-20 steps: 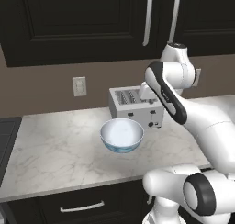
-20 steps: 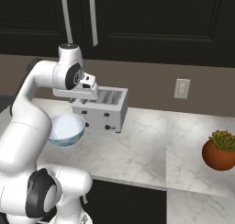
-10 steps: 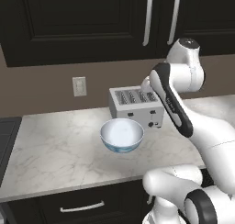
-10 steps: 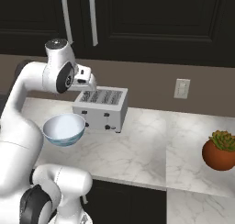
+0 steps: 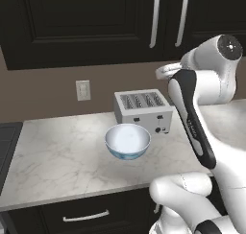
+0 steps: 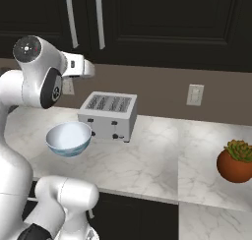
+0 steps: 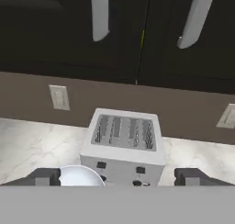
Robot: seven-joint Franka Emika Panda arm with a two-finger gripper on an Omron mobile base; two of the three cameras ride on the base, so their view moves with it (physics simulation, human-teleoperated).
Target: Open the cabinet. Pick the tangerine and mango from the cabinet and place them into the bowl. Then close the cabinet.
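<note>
Your end effector (image 7: pixel 117 176) hangs released and empty, raised facing the cabinet (image 7: pixel 137 30), whose doors are shut, fruit hidden inside; the bowl (image 5: pixel 127 141) waits on the worktop (image 5: pixel 62 151) before the toaster (image 5: pixel 143 111).

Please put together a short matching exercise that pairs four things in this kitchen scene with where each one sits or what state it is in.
Things:
1. cabinet
2. bowl
3. toaster
4. potted plant

Places or states:
A. on the counter just in front of the toaster
B. far along the counter, well away from the bowl
C. against the wall, below the cabinet handles
D. both doors shut

Pairs: 1-D, 2-A, 3-C, 4-B
</note>
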